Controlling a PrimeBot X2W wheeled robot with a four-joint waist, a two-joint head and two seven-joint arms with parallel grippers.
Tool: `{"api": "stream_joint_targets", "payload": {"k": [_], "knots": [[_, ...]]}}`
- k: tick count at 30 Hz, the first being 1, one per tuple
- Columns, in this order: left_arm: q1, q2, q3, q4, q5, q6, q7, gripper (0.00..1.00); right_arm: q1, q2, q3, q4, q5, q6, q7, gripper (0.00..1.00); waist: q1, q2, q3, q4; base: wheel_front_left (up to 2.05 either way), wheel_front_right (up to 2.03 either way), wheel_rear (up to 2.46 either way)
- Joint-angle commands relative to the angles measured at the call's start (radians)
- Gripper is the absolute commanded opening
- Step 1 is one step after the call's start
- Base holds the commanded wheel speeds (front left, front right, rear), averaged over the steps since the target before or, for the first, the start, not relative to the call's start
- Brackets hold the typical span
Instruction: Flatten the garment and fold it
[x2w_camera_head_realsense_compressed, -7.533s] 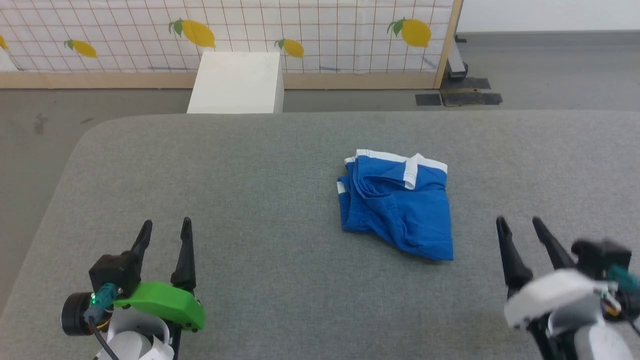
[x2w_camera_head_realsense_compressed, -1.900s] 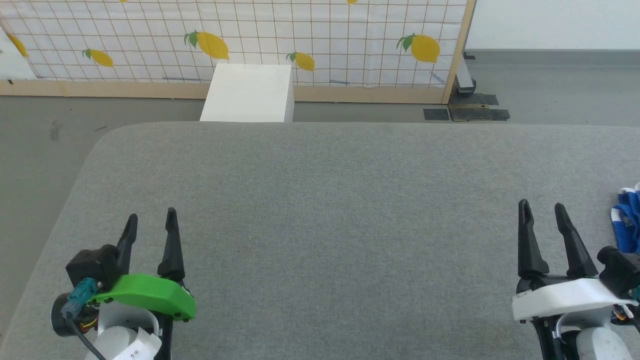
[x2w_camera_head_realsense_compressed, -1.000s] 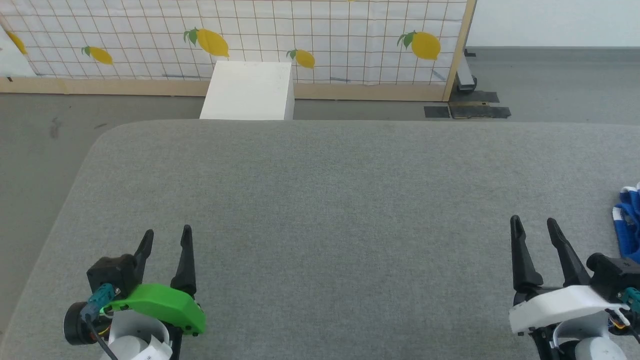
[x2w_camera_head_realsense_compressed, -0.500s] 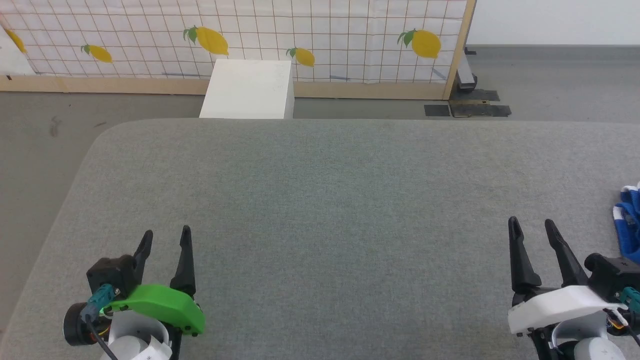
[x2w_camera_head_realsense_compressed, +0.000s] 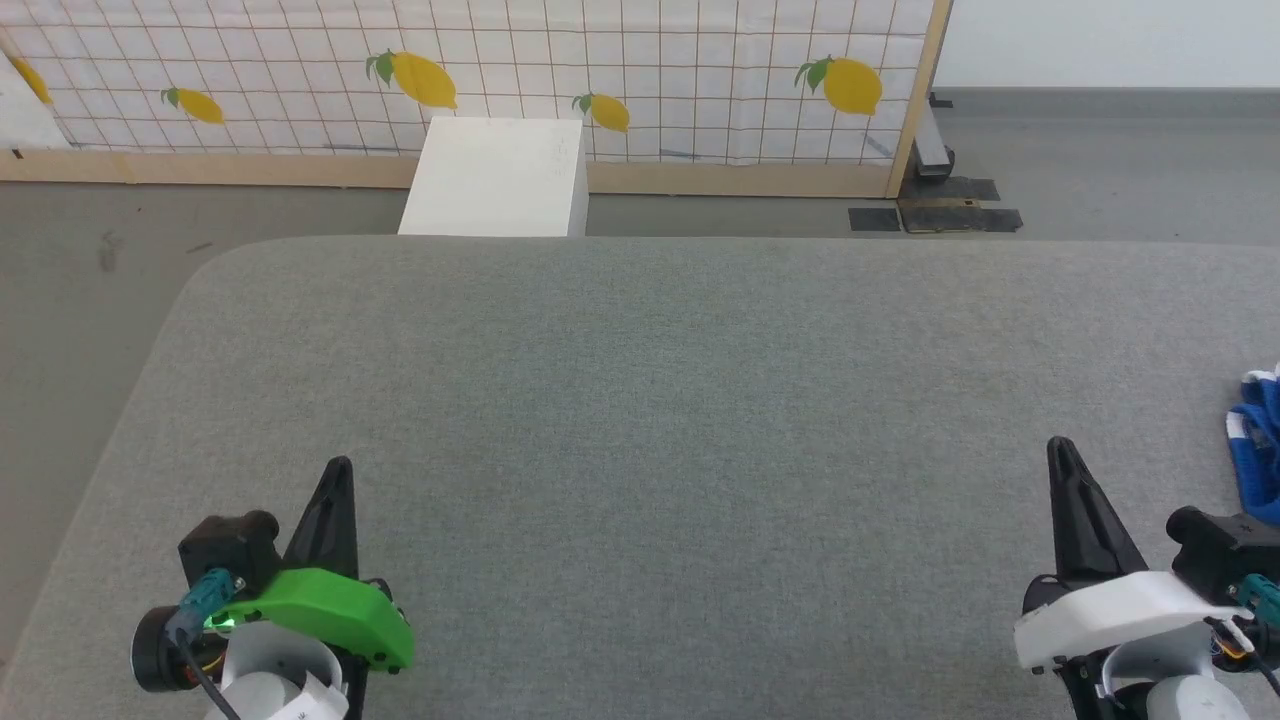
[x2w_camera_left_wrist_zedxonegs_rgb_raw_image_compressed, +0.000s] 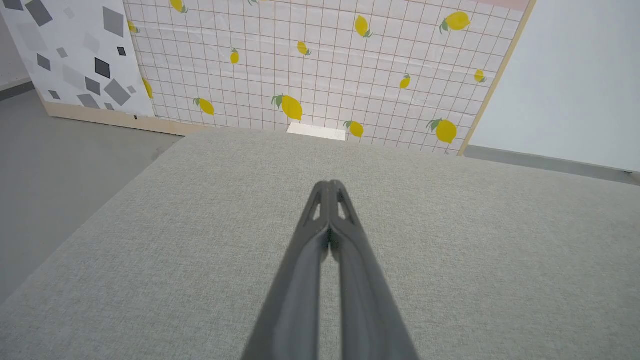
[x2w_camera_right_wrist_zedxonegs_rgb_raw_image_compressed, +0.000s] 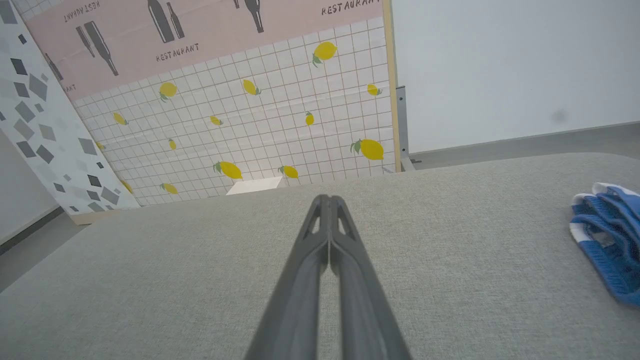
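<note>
Shorts (x2w_camera_head_realsense_compressed: 1258, 452): one, lying bunched at right edge on the desk (x2w_camera_head_realsense_compressed: 640, 400), cropped; long axis unclear.
Left gripper (x2w_camera_head_realsense_compressed: 339, 464): jaws pressing closed, empty.
Right gripper (x2w_camera_head_realsense_compressed: 1058, 445): jaws pressing closed, empty.

Cloth garment (x2w_camera_right_wrist_zedxonegs_rgb_raw_image_compressed: 607, 250), matt woven table (x2w_camera_head_realsense_compressed: 640, 380)

1 garment (x2w_camera_head_realsense_compressed: 1260, 455), 1 white box (x2w_camera_head_realsense_compressed: 495, 180)
</note>
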Motion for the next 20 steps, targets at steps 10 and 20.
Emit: {"api": "stream_joint_targets", "payload": {"k": [10,20], "knots": [[0.010,-0.027,0.028,-0.018,0.056,-0.016,0.018,0.00,0.002,0.000,0.010,-0.016,-0.027,0.000,0.017,0.00,0.0000,0.0000,0.000,-0.003,0.00,0.00,0.00],[0.017,-0.049,0.049,-0.031,0.098,-0.028,0.033,0.00,0.004,0.000,0.017,-0.027,-0.047,0.000,0.029,0.00,0.0000,0.0000,0.000,-0.005,0.00,0.00,0.00]]}}
